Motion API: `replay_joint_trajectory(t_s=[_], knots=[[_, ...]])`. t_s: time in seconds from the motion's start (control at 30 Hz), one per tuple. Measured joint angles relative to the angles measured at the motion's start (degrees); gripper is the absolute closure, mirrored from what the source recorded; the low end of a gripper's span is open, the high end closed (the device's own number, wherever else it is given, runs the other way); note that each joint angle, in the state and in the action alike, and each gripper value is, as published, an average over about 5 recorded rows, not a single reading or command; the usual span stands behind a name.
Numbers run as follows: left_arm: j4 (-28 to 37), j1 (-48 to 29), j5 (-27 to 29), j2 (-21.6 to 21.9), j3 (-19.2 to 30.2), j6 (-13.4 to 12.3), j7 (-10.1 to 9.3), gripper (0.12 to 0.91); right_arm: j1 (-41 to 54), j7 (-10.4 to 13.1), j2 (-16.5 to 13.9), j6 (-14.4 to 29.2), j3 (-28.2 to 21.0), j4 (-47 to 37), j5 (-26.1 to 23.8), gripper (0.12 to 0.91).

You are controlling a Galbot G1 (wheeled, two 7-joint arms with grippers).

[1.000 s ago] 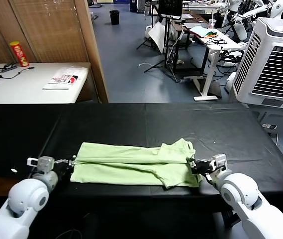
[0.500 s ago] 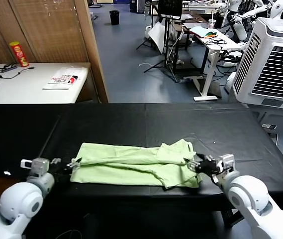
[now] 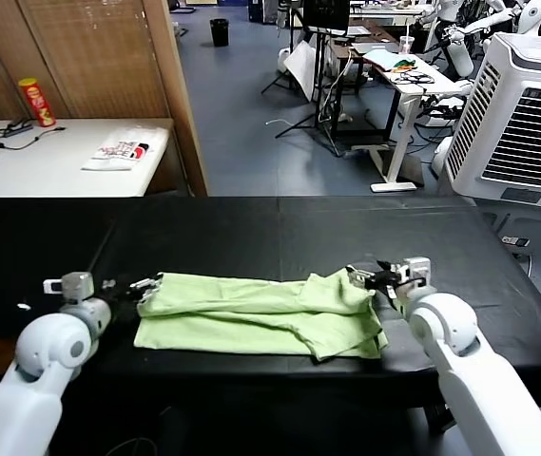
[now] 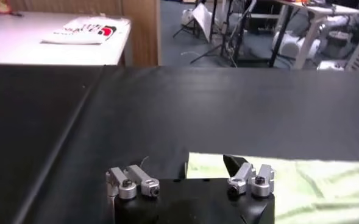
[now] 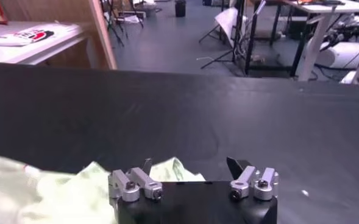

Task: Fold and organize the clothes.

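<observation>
The pale green shirt (image 3: 260, 313) lies folded into a long band across the near middle of the black table (image 3: 251, 228). My left gripper (image 3: 142, 285) stands open at the shirt's left end. In the left wrist view the left gripper (image 4: 188, 164) has its fingers wide apart, with the shirt's edge (image 4: 325, 189) just ahead of them. My right gripper (image 3: 370, 278) is open at the shirt's right end. In the right wrist view a rumpled point of the shirt (image 5: 57, 195) shows between the spread fingers of the right gripper (image 5: 191, 167). Neither gripper holds cloth.
A white table (image 3: 23, 171) at the back left carries a white packaged item (image 3: 123, 150) and a red can (image 3: 37, 103). A wooden partition (image 3: 170, 95) stands behind the black table. A large white fan unit (image 3: 527, 123) stands at the right.
Both grippers have opened and let go of the shirt's ends. Both have risen a little, still by the ends of the shirt. The shirt now lies flat.
</observation>
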Motion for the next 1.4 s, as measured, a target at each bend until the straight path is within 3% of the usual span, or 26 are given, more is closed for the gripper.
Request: replay_joint_trajectory(t_s=[0.2, 0.27, 0.43, 0.57, 0.7, 0.93, 1.07, 1.3, 1.4], knots=[[2.5, -1.0, -1.2, -1.0, 1.2, 0.1, 0.50, 0.234, 0.6, -0.3, 1.5, 0.0, -0.8, -2.0, -1.2, 0.227], [3.2, -1.4, -1.2, -1.2, 1.6, 0.1, 0.81, 0.262, 0.6, -0.3, 1.7, 0.0, -0.8, -2.2, -1.4, 0.227], [4.7, -2.3, -0.7, -2.0, 2.1, -0.7, 1.29, 0.423, 0.3, -0.3, 1.9, 0.0, -0.8, -2.2, -1.5, 0.227], [5.6, -3.2, -0.7, -2.6, 2.5, -1.1, 1.26, 0.451, 0.2, -0.3, 1.9, 0.0, -0.7, -2.1, -1.6, 0.239], [6.0, -3.7, -0.6, -3.1, 3.1, -1.3, 1.27, 0.498, -0.1, -0.3, 2.1, 0.0, -0.7, -2.0, -2.1, 0.334], [6.5, -4.0, 1.2, -3.8, 3.6, -2.3, 1.09, 0.838, -0.9, -0.2, 2.7, 0.0, -0.5, -2.0, -4.2, 0.675], [6.4, -3.6, 2.7, -4.1, 3.4, -3.0, 0.76, 0.897, -1.7, 0.0, 2.9, 0.1, 0.0, -1.8, -5.3, 0.844], [5.4, -2.6, 4.5, -4.5, 2.7, -3.7, 1.73, 0.901, -2.7, -0.4, 3.0, 0.0, 0.6, -0.7, -4.7, 0.862], [5.0, -2.5, 4.8, -4.5, 2.7, -3.6, 2.57, 0.901, -2.8, -0.9, 2.7, 0.0, 0.9, 0.2, -4.1, 0.823]])
